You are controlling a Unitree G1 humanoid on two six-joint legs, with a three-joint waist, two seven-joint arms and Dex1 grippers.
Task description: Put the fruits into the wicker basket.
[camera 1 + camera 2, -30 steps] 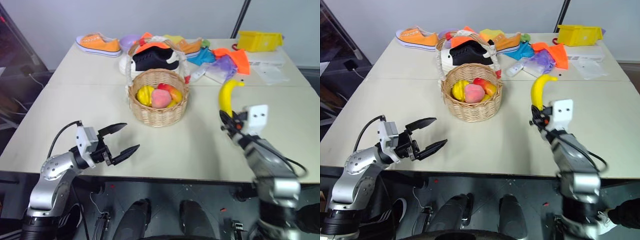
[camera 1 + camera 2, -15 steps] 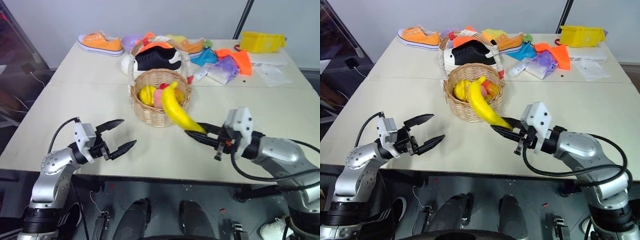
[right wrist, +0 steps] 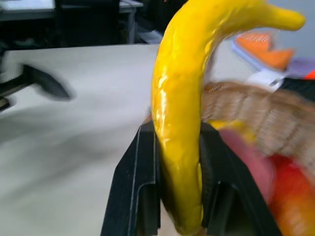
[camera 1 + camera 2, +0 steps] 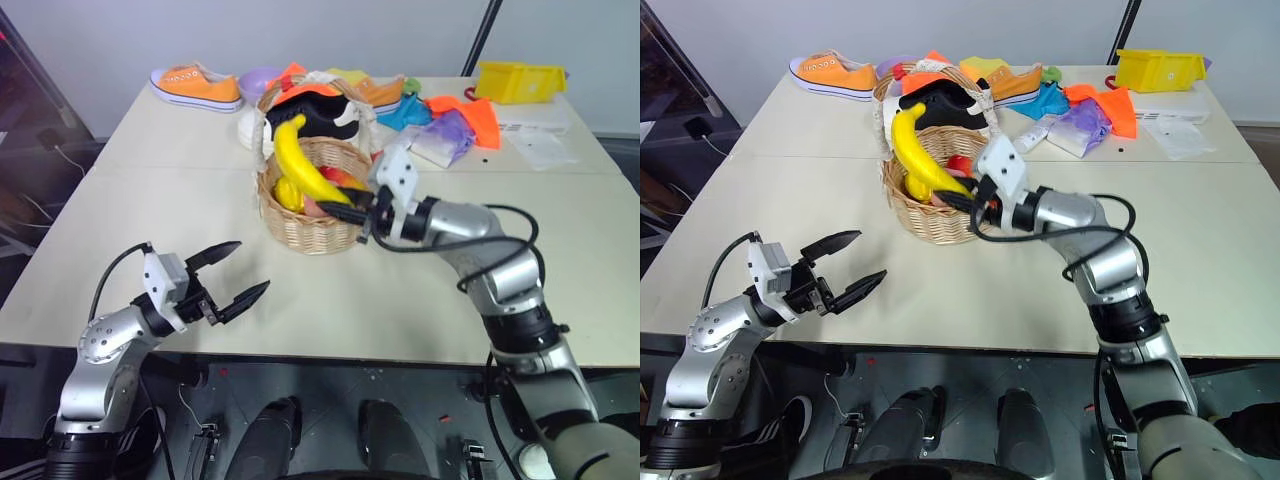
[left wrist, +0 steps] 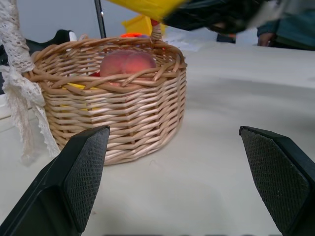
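My right gripper (image 4: 336, 209) is shut on the lower end of the yellow banana (image 4: 300, 160). It holds the banana slanted above the wicker basket (image 4: 316, 228), with the tip rising toward the cloth-wrapped handle (image 4: 264, 120). In the right wrist view the banana (image 3: 181, 98) is clamped between both fingers (image 3: 145, 167). The pink-red peach (image 5: 127, 63) lies inside the basket (image 5: 129, 114) among other fruit. My left gripper (image 4: 251, 267) hovers open and empty above the table's near left, pointing at the basket.
Behind the basket lie a black shoe (image 4: 318, 112), orange sneakers (image 4: 196, 88), a purple bowl (image 4: 257, 80) and bright cloths (image 4: 458, 122). A yellow bin (image 4: 518, 81) and papers (image 4: 540, 142) sit at the far right. The table's front edge (image 4: 330, 352) is near my arms.
My right gripper has swung the banana left and up, from the table's right side to above the basket. The left gripper has stayed in place, still open.
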